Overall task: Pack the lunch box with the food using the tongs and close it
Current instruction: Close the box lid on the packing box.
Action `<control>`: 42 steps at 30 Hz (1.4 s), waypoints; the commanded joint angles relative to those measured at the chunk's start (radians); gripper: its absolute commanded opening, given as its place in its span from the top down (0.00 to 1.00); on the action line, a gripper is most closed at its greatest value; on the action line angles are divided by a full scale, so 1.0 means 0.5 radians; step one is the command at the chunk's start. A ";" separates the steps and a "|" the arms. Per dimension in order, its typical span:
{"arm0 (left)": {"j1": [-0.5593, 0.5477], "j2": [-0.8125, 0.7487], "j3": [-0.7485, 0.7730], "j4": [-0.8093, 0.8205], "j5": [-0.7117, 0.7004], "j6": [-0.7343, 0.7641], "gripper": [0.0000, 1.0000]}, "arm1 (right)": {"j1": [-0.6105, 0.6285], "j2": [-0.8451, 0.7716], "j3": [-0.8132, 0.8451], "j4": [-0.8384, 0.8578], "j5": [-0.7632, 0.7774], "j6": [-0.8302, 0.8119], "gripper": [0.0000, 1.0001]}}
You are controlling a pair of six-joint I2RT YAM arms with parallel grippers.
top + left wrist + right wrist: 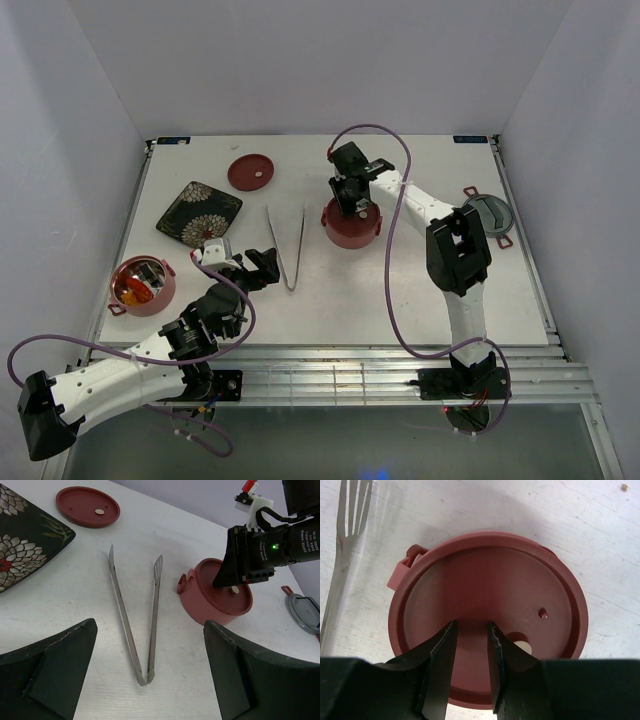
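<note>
Left wrist view: the tongs (155, 615) lie flat at frame centre, a V with its joined end toward the left gripper (150, 622) at the bottom and its tips toward the top, so the long axis runs straight away from that gripper, the nearer one. Its jaws stand wide apart and empty, the joined end showing between them, untouched. The right gripper (472, 625) hangs over the lidded tier (520, 580), fingers a narrow gap apart with nothing between; whether they touch it I cannot tell.
</note>
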 commanded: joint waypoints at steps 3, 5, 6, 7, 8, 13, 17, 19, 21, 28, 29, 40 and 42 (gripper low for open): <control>-0.009 -0.020 -0.011 0.014 -0.025 0.007 0.02 | -0.038 0.026 -0.005 0.060 -0.064 -0.036 0.63; -0.009 -0.023 -0.011 0.014 -0.034 0.010 0.02 | -0.047 0.050 -0.005 0.057 -0.094 -0.037 0.63; -0.009 -0.026 -0.011 0.014 -0.037 0.010 0.02 | -0.050 0.053 -0.026 0.057 -0.101 -0.033 0.63; -0.009 -0.023 -0.011 0.011 -0.040 0.010 0.02 | -0.053 0.050 -0.036 0.060 -0.116 -0.033 0.63; -0.009 -0.023 -0.014 0.008 -0.046 0.010 0.02 | -0.059 0.044 -0.039 0.060 -0.122 -0.027 0.63; -0.009 -0.011 -0.014 0.018 -0.052 0.013 0.02 | -0.078 -0.026 0.071 0.029 -0.125 -0.021 0.63; -0.009 0.017 -0.011 0.024 -0.064 0.019 0.02 | -0.090 -0.054 0.194 0.014 -0.128 -0.036 0.63; -0.009 0.023 -0.008 0.024 -0.067 0.022 0.02 | -0.093 -0.036 0.204 0.026 -0.131 -0.055 0.63; -0.009 0.026 -0.008 0.024 -0.074 0.022 0.02 | -0.093 -0.017 0.173 0.035 -0.113 -0.052 0.63; -0.009 0.035 -0.017 0.039 -0.074 0.025 0.02 | -0.130 0.001 -0.060 0.133 -0.137 -0.033 0.63; -0.009 0.038 -0.017 0.042 -0.074 0.034 0.02 | -0.133 -0.002 -0.094 0.140 -0.144 -0.033 0.63; -0.009 0.112 0.038 0.073 -0.052 0.089 0.02 | -0.142 -0.152 -0.134 0.124 -0.174 -0.064 0.63; -0.009 0.146 0.120 0.064 -0.028 0.102 0.02 | -0.142 -0.228 -0.094 0.079 -0.180 -0.067 0.63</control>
